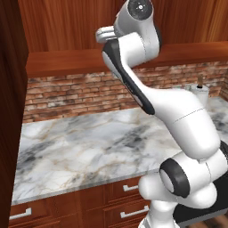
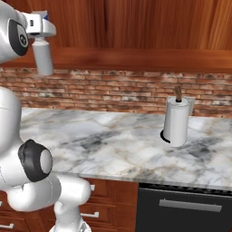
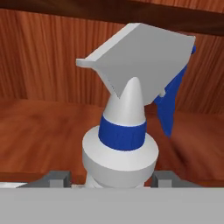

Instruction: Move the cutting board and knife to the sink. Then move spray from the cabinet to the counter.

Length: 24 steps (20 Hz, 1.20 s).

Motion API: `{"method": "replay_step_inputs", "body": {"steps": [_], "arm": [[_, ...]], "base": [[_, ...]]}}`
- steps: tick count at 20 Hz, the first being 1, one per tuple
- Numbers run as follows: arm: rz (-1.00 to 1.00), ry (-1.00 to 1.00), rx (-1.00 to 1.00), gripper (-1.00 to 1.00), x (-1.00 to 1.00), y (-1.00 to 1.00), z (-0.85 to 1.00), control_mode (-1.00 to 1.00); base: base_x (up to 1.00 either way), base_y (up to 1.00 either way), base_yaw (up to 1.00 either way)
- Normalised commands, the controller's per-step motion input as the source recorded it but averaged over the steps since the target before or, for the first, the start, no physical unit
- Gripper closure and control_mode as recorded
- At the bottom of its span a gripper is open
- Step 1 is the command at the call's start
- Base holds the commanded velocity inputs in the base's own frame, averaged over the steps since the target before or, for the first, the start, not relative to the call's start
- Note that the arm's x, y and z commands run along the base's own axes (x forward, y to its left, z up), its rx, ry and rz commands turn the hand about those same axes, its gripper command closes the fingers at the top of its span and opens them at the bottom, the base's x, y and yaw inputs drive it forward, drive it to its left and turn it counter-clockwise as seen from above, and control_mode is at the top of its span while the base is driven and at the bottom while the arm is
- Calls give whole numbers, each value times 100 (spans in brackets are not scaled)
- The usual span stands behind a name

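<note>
The gripper (image 3: 112, 177) grasps the spray (image 3: 124, 127), its two grey finger tips showing on either side of the bottle's shoulder at the bottom of the hand view, with the bottle filling the gap between them. In the right base view the spray (image 2: 43, 56) hangs upright from the hand, held high in the air in front of the wooden cabinets and the brick wall, well above the counter (image 2: 113, 145) and over its left part. The bottle is slim and pale grey-white, with a rounded shoulder, a blue collar at the neck, a flat grey spray head and a blue trigger pointing down at one side. Under the bottle the marble worktop lies bare, from the brick wall at the back to the front edge above the drawers (image 2: 97, 199). A paper-towel roll (image 2: 176, 121) stands upright near the back edge toward the right end, well apart from the spray, above a dark appliance front (image 2: 186, 208) set under the worktop. In the left base view the arm (image 1: 178, 120) rises across the right half of the picture, and the counter (image 1: 80, 147) runs left to a dark wooden side panel (image 1: 10, 111) that closes off that end. The wooden floor of the open cabinet runs along the top of the brick wall, below the cabinet's back panel.
</note>
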Motion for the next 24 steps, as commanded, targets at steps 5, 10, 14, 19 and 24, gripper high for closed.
{"method": "replay_step_inputs", "body": {"steps": [5, 10, 14, 19, 24], "arm": [[0, 8, 0, 100, -31, 0, -37, -100], [0, 7, 0, 100, -26, 0, -46, -100], [0, 1, 0, 100, -32, 0, -41, -100], [0, 0, 0, 100, -28, 0, -44, -100], [0, 0, 0, 100, -8, 0, -29, -100]], "base": [[0, 0, 0], [0, 0, 0], [0, 0, 0], [0, 0, 0], [0, 0, 0]]}}
